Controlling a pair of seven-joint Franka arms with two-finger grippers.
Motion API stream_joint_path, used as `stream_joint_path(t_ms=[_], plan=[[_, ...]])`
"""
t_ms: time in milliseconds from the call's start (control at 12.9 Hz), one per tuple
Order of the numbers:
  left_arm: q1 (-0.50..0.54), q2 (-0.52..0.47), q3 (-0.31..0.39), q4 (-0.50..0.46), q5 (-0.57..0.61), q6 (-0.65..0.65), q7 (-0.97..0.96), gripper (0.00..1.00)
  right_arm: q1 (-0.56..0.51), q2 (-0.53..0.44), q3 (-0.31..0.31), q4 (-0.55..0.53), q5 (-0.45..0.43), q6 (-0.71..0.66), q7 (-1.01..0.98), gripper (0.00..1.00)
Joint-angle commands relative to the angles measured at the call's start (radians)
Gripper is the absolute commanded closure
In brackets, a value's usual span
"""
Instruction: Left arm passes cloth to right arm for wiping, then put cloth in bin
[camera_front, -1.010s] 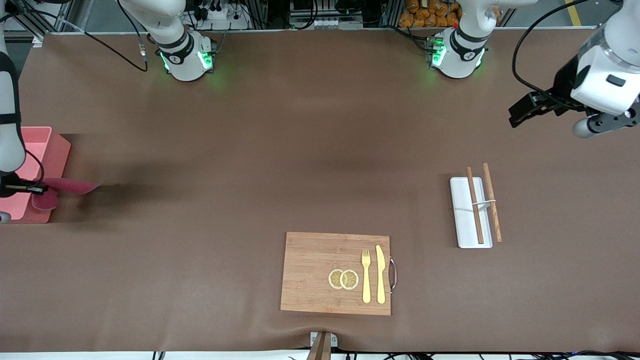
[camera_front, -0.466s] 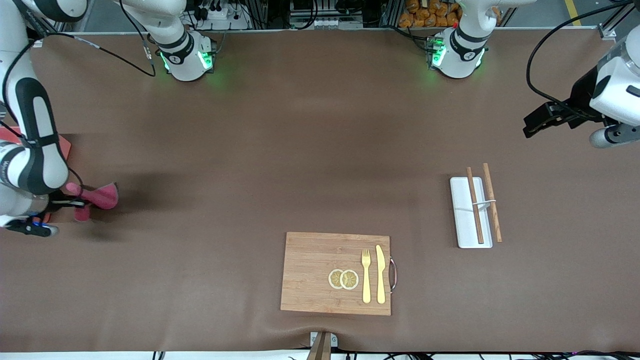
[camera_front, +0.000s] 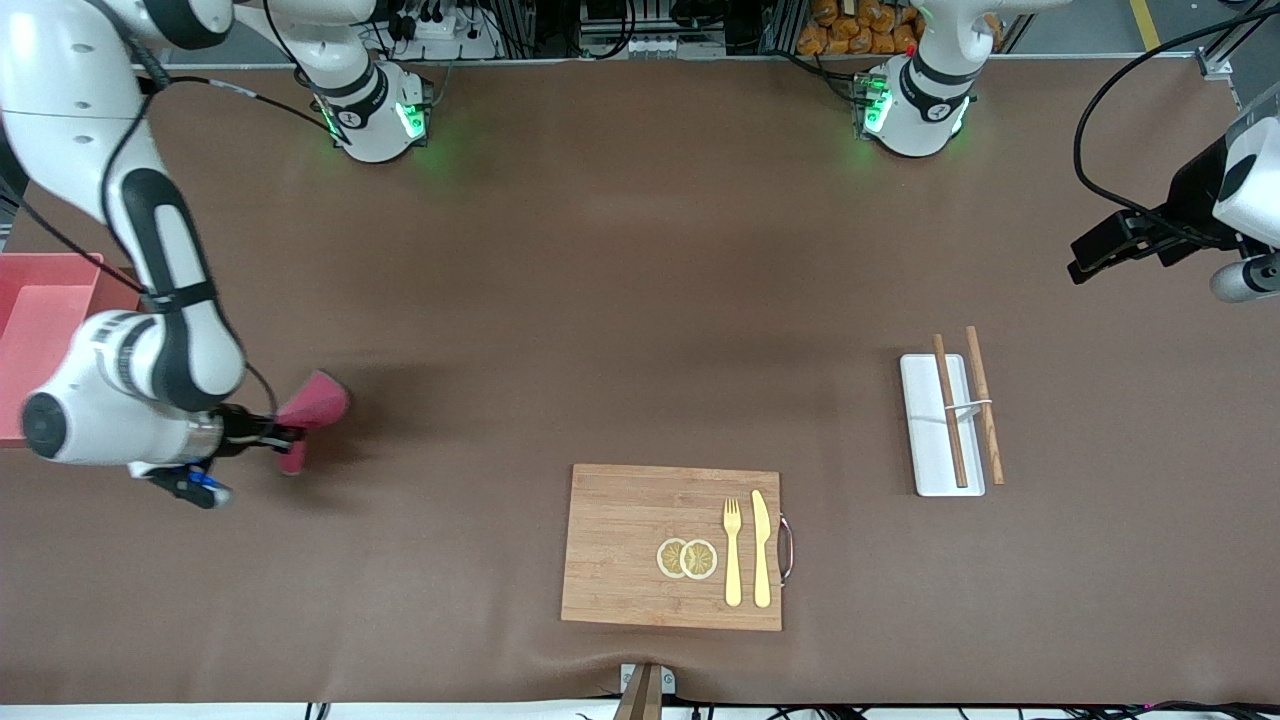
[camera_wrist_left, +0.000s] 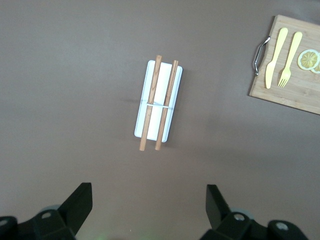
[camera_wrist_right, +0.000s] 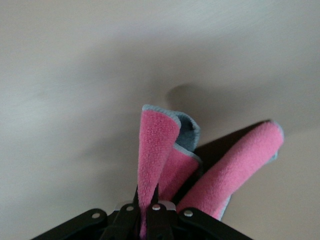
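We pinch the cloth (camera_front: 308, 412) in our right gripper (camera_front: 285, 434), taken from the bin; putting it down remains. Our left gripper (camera_wrist_left: 149, 202) waits spread.

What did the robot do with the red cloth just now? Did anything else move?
The right gripper, shut on the cloth, carried it away from the bin toward the table's middle. The left gripper, open, drifted outward at its end. The cutting board and chopstick tray stayed put.
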Motion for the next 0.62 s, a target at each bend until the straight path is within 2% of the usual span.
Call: stream_joint_path(t_ms=[0,233,388,544], plan=[[0.016,-0.018,-0.007,-0.034,-0.008,0.037,0.015,0.00,0.102,-0.012,-0.011,0.007,0.112,-0.012,0.131,1.00],[0.013,-0.021,-0.013,-0.034,-0.004,0.033,-0.005,0.00,0.164,-0.119,-0.014,0.005,0.129,-0.086,0.216,1.00],[0.016,-0.028,-0.015,-0.033,-0.001,0.028,0.004,0.00,0.138,-0.220,-0.020,0.007,0.112,-0.184,0.199,1.00],[0.014,-0.028,-0.016,-0.034,-0.001,0.028,0.000,0.00,0.093,-0.313,-0.020,0.011,0.022,-0.261,0.176,1.00]])
